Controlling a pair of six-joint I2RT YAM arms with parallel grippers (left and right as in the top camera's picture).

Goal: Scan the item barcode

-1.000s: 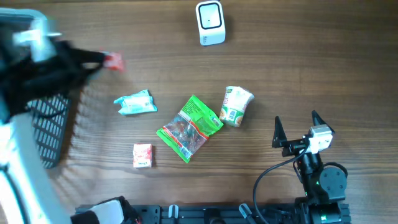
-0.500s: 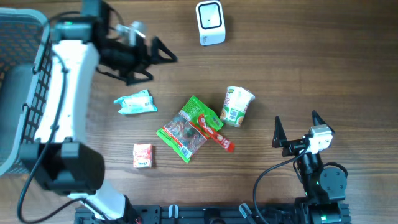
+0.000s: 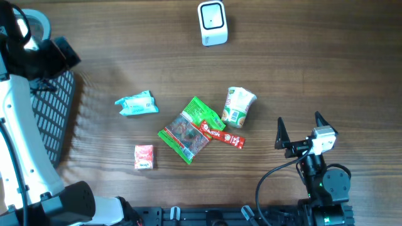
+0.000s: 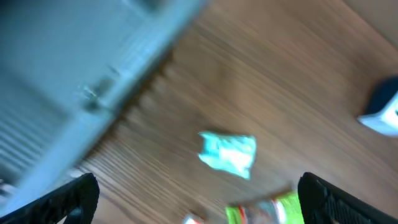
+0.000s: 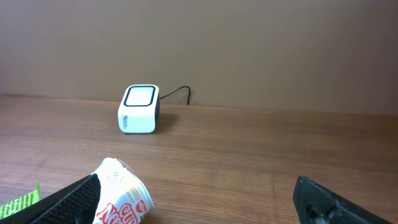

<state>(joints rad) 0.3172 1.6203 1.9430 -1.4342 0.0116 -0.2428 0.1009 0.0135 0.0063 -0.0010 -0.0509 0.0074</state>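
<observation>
The left gripper [image 4: 198,190] hangs high over the left side of the brown wooden table [image 3: 314,56]. Its two black fingers are spread wide with nothing between them. Its own view is blurred, but a dark mesh basket [image 3: 55,125] lies close beneath that arm. The right gripper [image 3: 299,122] sits low near the front right, its jaws just as far apart and empty. It faces the small white box-shaped barcode scanner [image 3: 211,23] standing at the far side of the table.

The thin red sachet [image 3: 223,136] lies flat mid-table, well apart from the scanner. One end rests on the edge of the green plastic snack bag [image 3: 188,129]. Just beyond the sachet, the white paper noodle cup [image 3: 239,107] lies on its side. A crumpled teal wrapper [image 3: 137,104] sits left of the bag and apart from it. A small pinkish-red box [image 3: 144,157] rests nearer the front edge.
</observation>
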